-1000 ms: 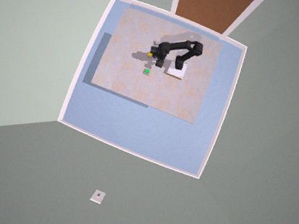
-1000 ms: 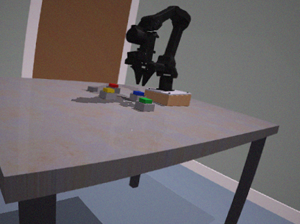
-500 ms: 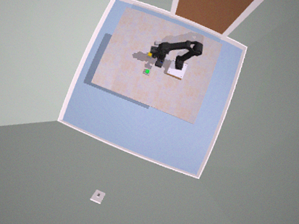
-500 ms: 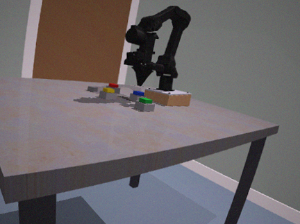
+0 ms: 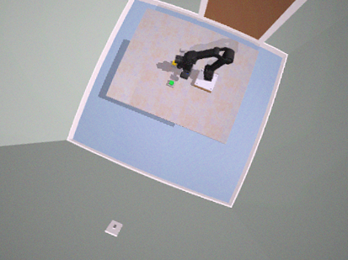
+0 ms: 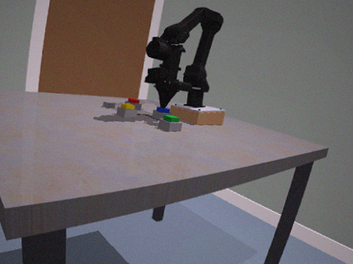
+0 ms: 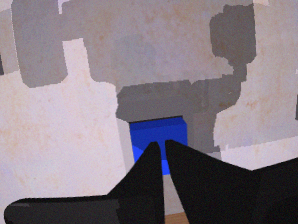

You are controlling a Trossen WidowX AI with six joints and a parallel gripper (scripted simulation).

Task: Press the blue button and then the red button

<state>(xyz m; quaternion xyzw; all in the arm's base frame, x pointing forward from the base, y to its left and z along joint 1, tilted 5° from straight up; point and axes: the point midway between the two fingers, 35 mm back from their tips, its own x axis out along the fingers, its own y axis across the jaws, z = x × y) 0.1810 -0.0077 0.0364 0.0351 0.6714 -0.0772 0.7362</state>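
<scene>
Black and pointed straight down, the gripper (image 6: pixel 164 104) has its jaws closed together on nothing, the two fingers meeting in a single wedge whose tip sits at the top face of the blue button (image 6: pixel 163 110); whether it is touching cannot be told from the exterior view. The wrist view shows that blue cap (image 7: pixel 157 137) just ahead of the joined fingertips, on its grey housing. The red button (image 6: pixel 133 101) lies farther back on the wooden table (image 6: pixel 77 153), well apart from the gripper, with the yellow button (image 6: pixel 128 106) just in front of it and the green button (image 6: pixel 171 118) nearest the exterior camera (each cap rides on a small grey base). A small grey block (image 6: pixel 109 104) sits off to the left of the yellow button. The arm rises from a white-topped wooden base (image 6: pixel 199 114) just beside the blue button.
</scene>
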